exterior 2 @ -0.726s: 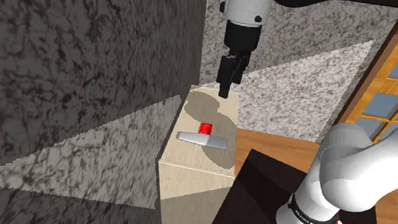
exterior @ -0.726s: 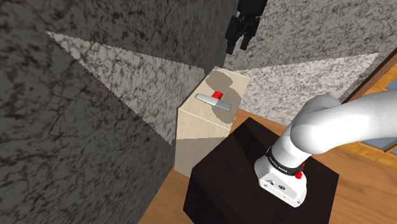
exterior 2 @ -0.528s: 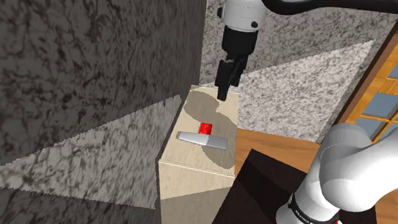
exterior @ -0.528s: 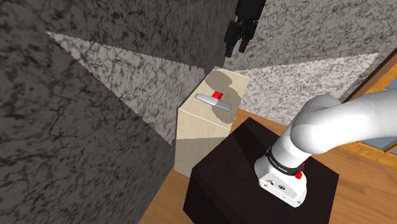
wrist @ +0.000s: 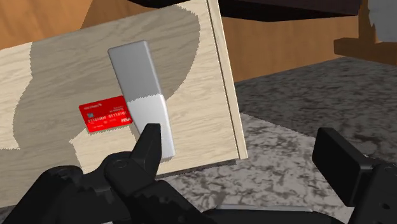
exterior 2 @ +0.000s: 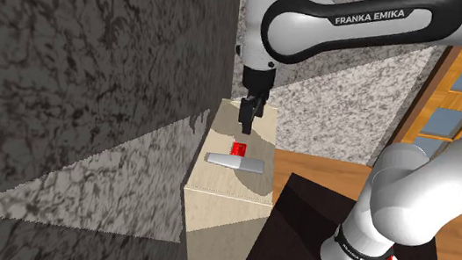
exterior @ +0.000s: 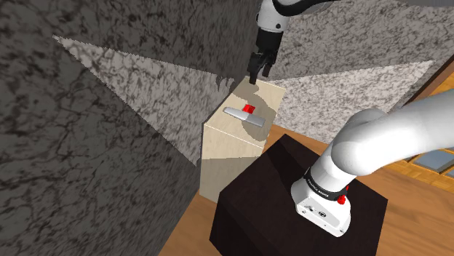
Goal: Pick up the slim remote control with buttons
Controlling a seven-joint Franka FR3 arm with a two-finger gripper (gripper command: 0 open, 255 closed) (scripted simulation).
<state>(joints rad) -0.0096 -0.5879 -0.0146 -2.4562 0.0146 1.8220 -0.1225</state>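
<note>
Shoulder view: shows the black gripper (exterior: 257, 75) poised above the far edge of the pale wooden box (exterior: 231, 145), clear of its top. Places the slim grey remote (exterior: 242, 114) flat on the box top, around mid-surface, with a small red card (exterior: 250, 108) close against its far side.

Second exterior view: puts the gripper (exterior 2: 245, 122) over the far half of the box (exterior 2: 225, 208), just above the red card (exterior 2: 239, 148). Sets the remote (exterior 2: 234, 163) flat on the box top, nearer the front edge than the card.

Wrist view: reveals the fingers spread wide and clasping nothing. Centres the gripper (wrist: 242, 137) past the side edge of the box (wrist: 197, 127), against the mottled grey wall, so leaves the remote (wrist: 141, 95) in line with one finger (wrist: 151, 137) rather than between the two. Shows the red card (wrist: 105, 114) touching the remote's long side on the box top.

Judged from this:
- Risks landing that finger on top of the remote if lowered as aimed, pressing or skidding it across the box.
- Risks closing on air beside the box edge.
- Risks pinching the card along with the remote, or nudging both.
- Risks scraping the box top or slipping off, given so thin and low a body.
</note>
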